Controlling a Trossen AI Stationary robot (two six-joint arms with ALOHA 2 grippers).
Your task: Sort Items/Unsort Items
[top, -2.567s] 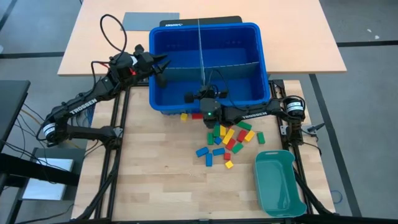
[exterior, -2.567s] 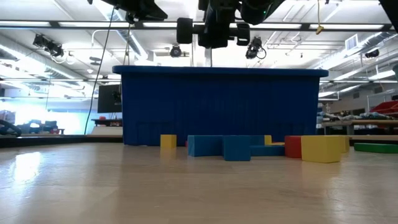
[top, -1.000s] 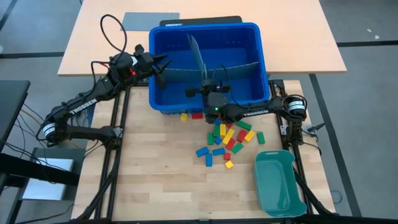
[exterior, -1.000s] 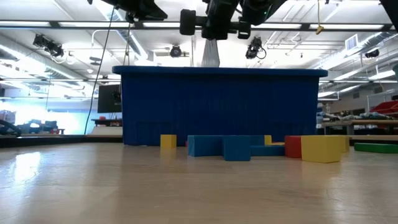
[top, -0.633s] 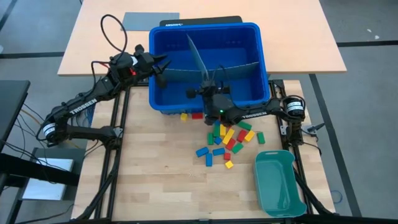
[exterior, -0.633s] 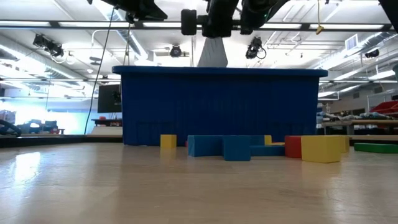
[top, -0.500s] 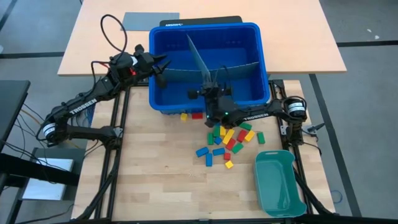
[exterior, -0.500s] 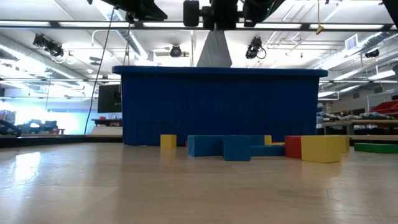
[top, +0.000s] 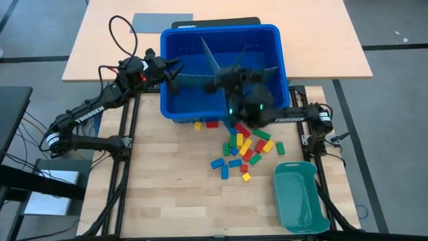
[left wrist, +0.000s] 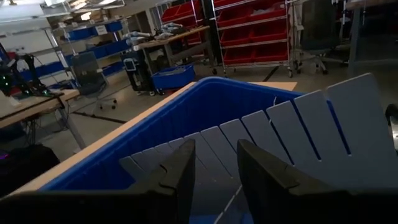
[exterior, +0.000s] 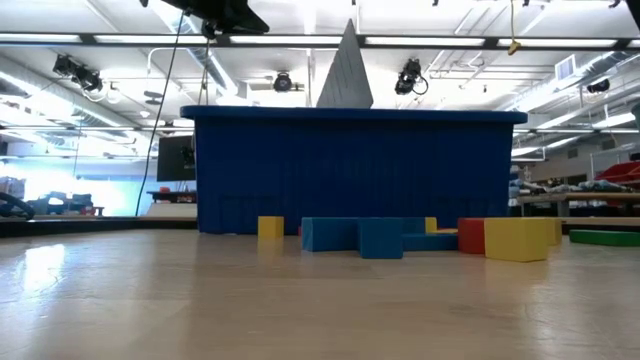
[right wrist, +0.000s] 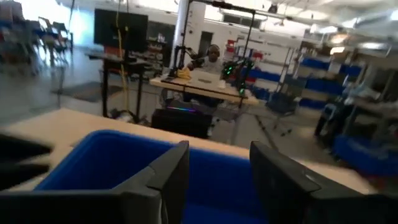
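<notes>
Several red, yellow, green and blue blocks (top: 244,147) lie loose on the wooden table just in front of the blue bin (top: 221,28); the low view shows them (exterior: 400,235) along the bin's near wall. A grey slotted divider sheet (top: 210,60) stands slanted inside the bin, its pointed corner (exterior: 345,60) sticking up above the rim. My right gripper (right wrist: 214,180) hovers open high over the bin's middle (top: 231,80), holding nothing. My left gripper (top: 172,72) stays open at the bin's left wall, its fingers (left wrist: 180,174) pointing level across the bin toward the sheet (left wrist: 323,137).
A teal tray (top: 301,201) sits at the table's near right corner. A second grey sheet (top: 194,80) runs crosswise inside the bin. Behind the bin stands a light tabletop (top: 321,40) with a flat grey sheet (top: 160,22) on it. A person sits far off in the room (right wrist: 213,56).
My right gripper drew the slanted divider's corner higher above the bin's rim, then let go of it and rose quickly out of the low view, rolling as it went. The sheet stays slanted with its corner up.
</notes>
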